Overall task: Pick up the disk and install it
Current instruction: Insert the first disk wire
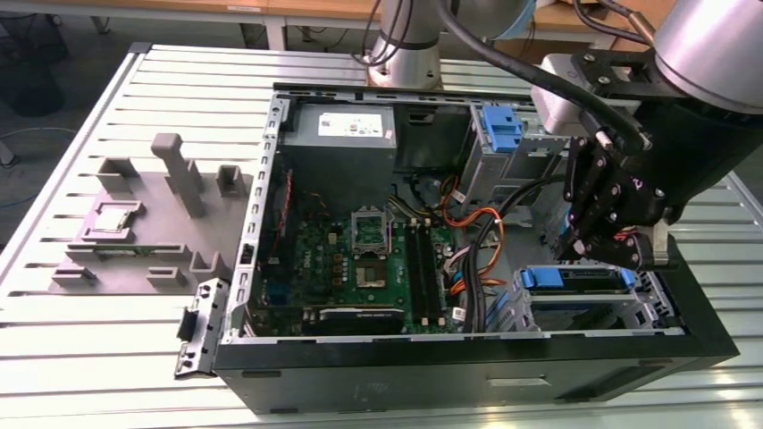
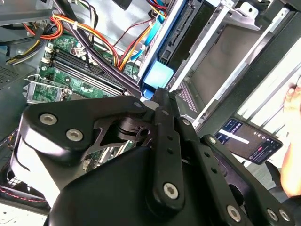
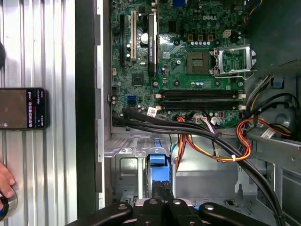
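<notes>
1. Black steel first: the open computer case lies on its side at the near edge of a slatted white metal table, with a green motherboard showing inside on the exterior view's left half.
2. At the case's near right corner sits the drive cage. The disk is there, its blue carrier edge up, standing in the cage slot; in the first wrist view the same blue carrier sits directly under the fingertips.
3. The gripper hangs right above that disk. In the first wrist view the black fingers look drawn close together around the carrier's thin edge, but I honestly can't tell if they're actually clamping it.
4. Orange and black cables run between the motherboard and the cage.
5. Further back in the case: a grey power supply and a lone blue bracket to its right.
6. Left of the case, a grey fixture block rests on the table.
7. A phone lies on the slats beside the case, with a person's hand near it.
8. Far side: the arm's base, then a wooden desk edge and dark floor.
</notes>
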`<move>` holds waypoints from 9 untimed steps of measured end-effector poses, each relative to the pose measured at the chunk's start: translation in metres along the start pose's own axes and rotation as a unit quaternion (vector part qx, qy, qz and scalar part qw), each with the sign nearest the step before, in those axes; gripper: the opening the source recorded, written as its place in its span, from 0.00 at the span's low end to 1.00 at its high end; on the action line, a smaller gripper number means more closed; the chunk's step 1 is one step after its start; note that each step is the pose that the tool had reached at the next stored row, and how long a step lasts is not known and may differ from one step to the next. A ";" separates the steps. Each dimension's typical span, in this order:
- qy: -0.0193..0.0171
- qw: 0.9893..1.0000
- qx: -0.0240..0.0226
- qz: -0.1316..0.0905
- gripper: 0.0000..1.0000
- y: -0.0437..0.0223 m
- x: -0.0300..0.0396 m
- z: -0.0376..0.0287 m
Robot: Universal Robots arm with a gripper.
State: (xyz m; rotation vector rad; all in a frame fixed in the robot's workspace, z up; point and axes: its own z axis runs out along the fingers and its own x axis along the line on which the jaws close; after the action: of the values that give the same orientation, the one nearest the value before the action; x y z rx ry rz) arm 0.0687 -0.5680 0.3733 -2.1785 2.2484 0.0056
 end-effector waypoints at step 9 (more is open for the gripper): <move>0.000 1.000 0.000 0.000 0.10 0.0000 0.0000 0.0010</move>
State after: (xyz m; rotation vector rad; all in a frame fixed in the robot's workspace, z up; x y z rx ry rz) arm 0.0687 -0.5680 0.3723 -2.1784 2.2482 0.0059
